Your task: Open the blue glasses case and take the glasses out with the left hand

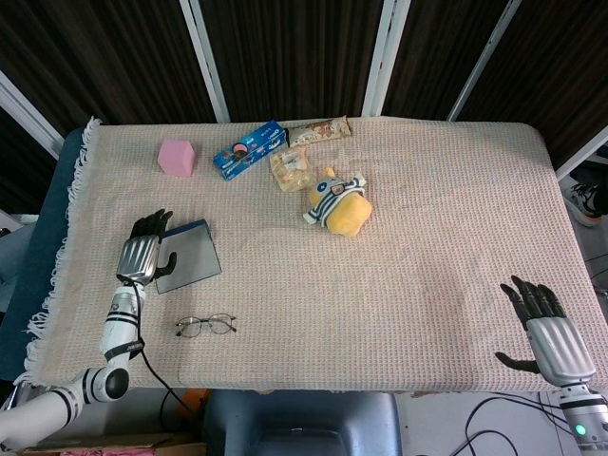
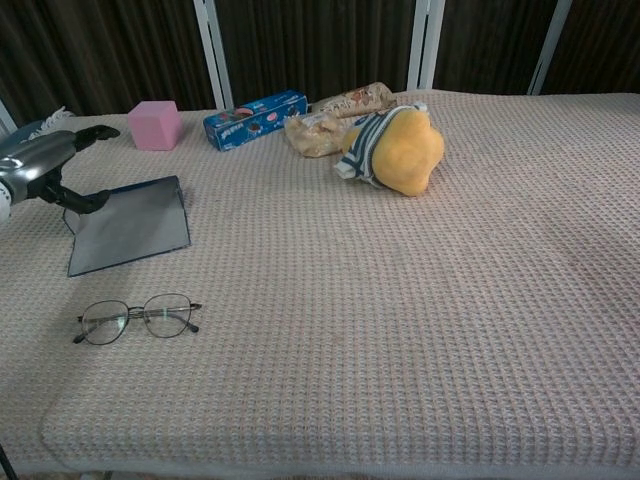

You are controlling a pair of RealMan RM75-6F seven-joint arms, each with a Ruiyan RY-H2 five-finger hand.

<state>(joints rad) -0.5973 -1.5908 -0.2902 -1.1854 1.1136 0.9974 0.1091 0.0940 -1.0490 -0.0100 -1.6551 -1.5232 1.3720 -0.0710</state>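
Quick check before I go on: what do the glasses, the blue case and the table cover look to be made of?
Glasses: thin dark wire frame, likely metal, with clear lenses that show the weave beneath.
Blue glasses case: flat and stiff-looking, smooth matte grey-blue face with a blue edge; probably leatherette or plastic over board, but I cannot tell.
Table cover: beige waffle-weave fabric, fringed at its left edge.

- The case [image 1: 189,256] [image 2: 132,222] was blue-edged with a grey face; it lay flat on the cloth near the table's left edge, slightly skewed. Whether it was shut or lying open could not be told.
- The glasses [image 1: 205,326] [image 2: 137,317], thin dark wire frames with round lenses, lay outside the case, lenses up, just nearer the front edge.
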